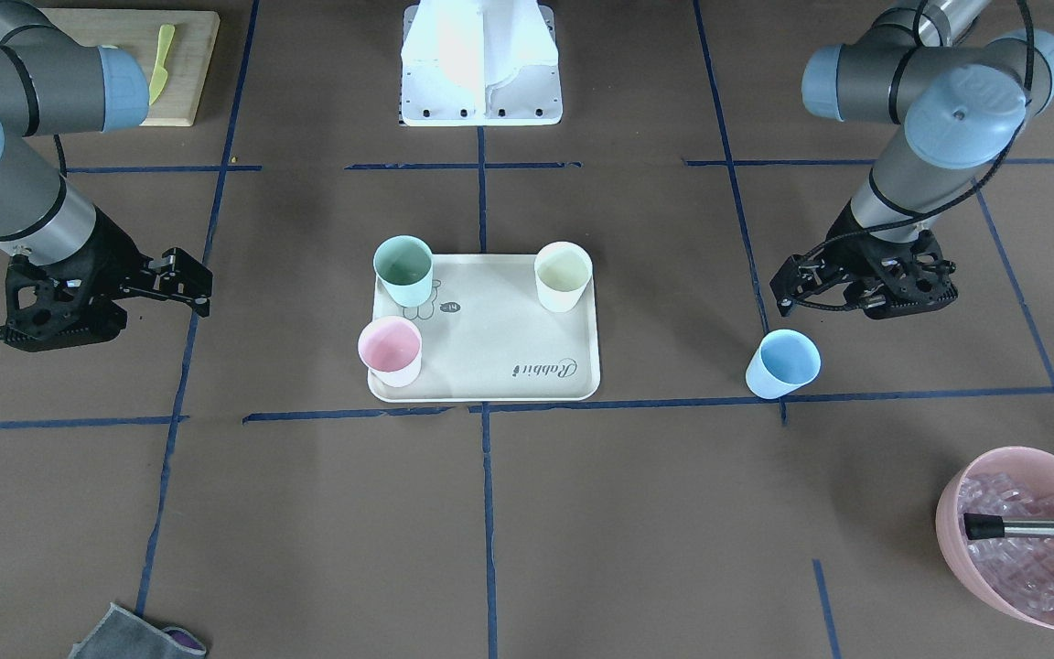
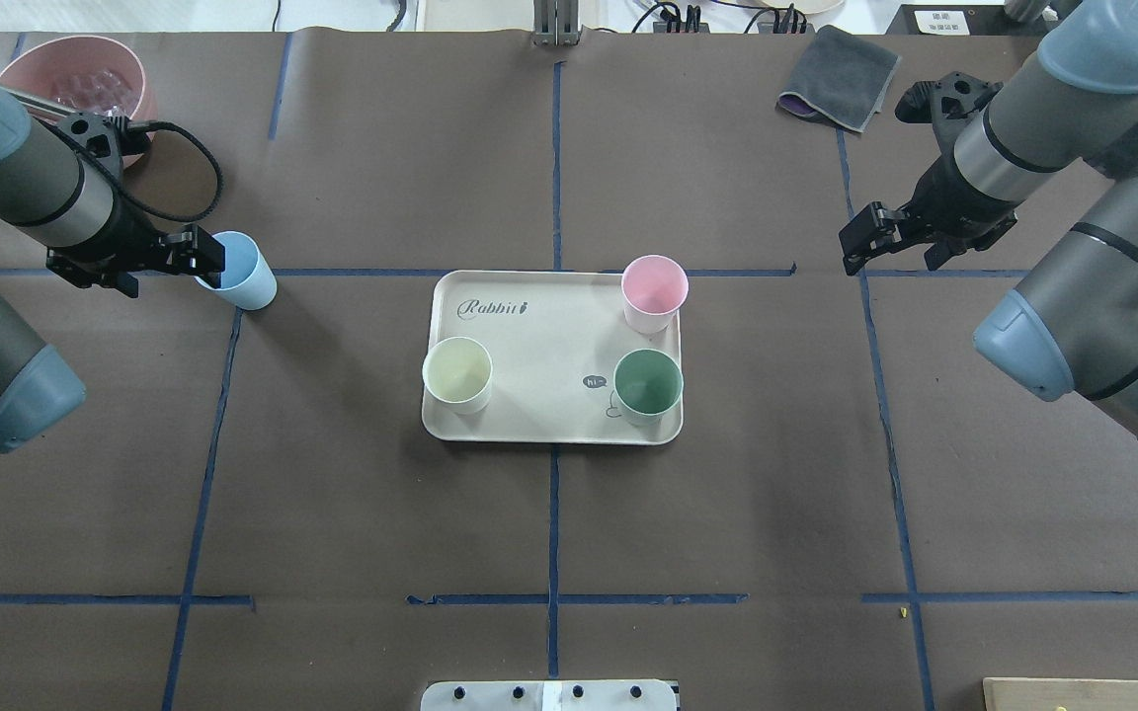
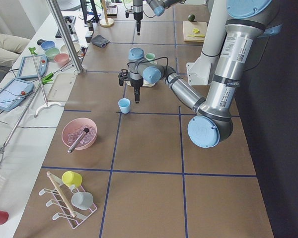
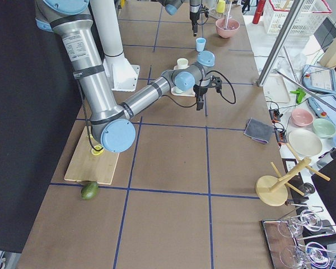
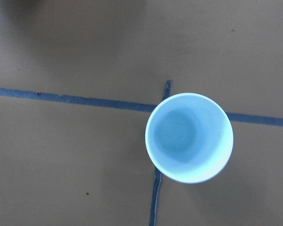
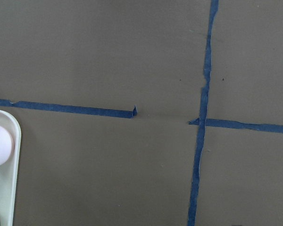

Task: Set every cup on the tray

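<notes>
The cream-beige tray (image 1: pixel 500 329) lies at the table's middle, also in the overhead view (image 2: pixel 539 346). On it stand the pink cup (image 1: pixel 390 350), the green cup (image 1: pixel 403 268) and the cream cup (image 1: pixel 563 275). The light blue cup (image 1: pixel 783 363) stands upright on the brown paper off the tray, on my left side (image 2: pixel 238 270). My left gripper (image 1: pixel 781 286) hovers above and just beside it, open and empty. The left wrist view looks straight down into the blue cup (image 5: pixel 189 137). My right gripper (image 1: pixel 190 282) is open and empty, well clear of the tray.
A large pink bowl of clear cubes (image 1: pixel 1026 535) with a metal utensil stands at the far corner on my left. A grey cloth (image 2: pixel 838 77) lies at the far side on my right. A wooden cutting board (image 1: pixel 179 64) lies near my base.
</notes>
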Motion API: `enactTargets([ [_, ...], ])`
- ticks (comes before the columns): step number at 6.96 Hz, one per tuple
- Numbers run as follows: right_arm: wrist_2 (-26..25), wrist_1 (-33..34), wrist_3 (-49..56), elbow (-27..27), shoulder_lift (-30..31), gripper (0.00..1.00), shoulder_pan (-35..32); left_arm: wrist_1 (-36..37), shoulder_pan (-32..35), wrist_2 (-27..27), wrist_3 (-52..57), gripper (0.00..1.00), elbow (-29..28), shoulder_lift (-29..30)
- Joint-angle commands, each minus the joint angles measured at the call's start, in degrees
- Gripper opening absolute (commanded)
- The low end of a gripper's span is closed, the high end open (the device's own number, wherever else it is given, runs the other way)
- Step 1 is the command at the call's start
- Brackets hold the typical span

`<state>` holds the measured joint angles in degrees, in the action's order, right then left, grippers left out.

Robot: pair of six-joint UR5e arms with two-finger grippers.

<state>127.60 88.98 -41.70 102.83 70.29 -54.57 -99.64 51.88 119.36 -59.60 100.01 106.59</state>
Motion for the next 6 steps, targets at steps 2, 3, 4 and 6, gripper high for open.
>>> enactTargets([
  [2, -0.4, -0.1, 0.5, 0.0, 0.4, 1.0, -0.1, -2.4, 1.1, 0.2, -5.4, 0.73, -6.0, 3.4],
  [3, -0.4, -0.1, 0.5, 0.0, 0.5, 1.0, -0.1, -2.5, 1.2, 0.2, -5.4, 0.72, -7.7, 3.8],
  [4, -0.4, -0.1, 0.5, 0.0, 0.5, 1.0, -0.1, -3.1, 1.2, 0.3, -5.3, 0.72, -9.1, 4.4],
  [6, -0.5, -0.1, 0.5, -0.1, 0.6, 0.99, -0.1, -3.8, 0.8, 0.3, -5.4, 0.67, -10.3, 4.8],
])
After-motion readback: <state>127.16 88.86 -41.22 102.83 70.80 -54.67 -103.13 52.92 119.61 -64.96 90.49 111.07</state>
